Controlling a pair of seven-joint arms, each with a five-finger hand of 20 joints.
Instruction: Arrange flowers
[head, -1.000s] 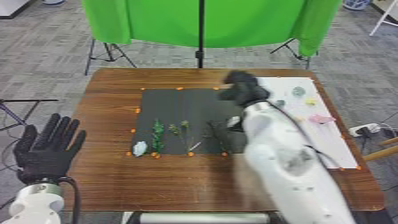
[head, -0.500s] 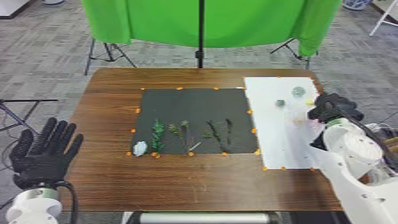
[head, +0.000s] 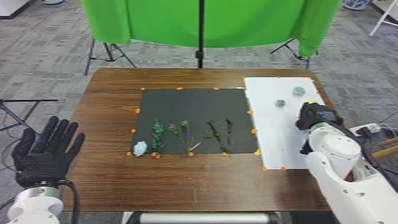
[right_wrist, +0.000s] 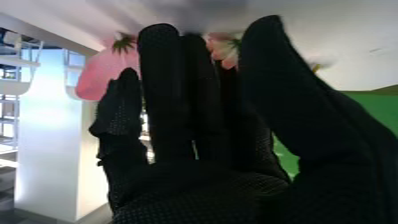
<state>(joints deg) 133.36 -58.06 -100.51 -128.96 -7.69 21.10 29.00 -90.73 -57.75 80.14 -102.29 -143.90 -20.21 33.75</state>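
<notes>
Moved inward, the black-gloved right hand (head: 313, 116), fingers (right_wrist: 163, 85) half spread, is by a pink petalled flower (right_wrist: 105, 74), likely light and crushable, best pinched at its green base (right_wrist: 123, 44).

Right hand (head: 317, 116) obscures part of white sheet (head: 275, 130); its fingers (right_wrist: 164, 85) partly conceal a pink flower (right_wrist: 100, 75) and a paler flower (right_wrist: 219, 46). Left arm (head: 37, 204) and right arm (head: 339, 175) are cut off nearside. Green sprig (head: 158, 136): leaf detail indistinct.

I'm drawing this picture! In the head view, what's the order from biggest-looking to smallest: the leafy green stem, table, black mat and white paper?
1. Table
2. Black mat and white paper: too alike to rank
3. Leafy green stem
</notes>
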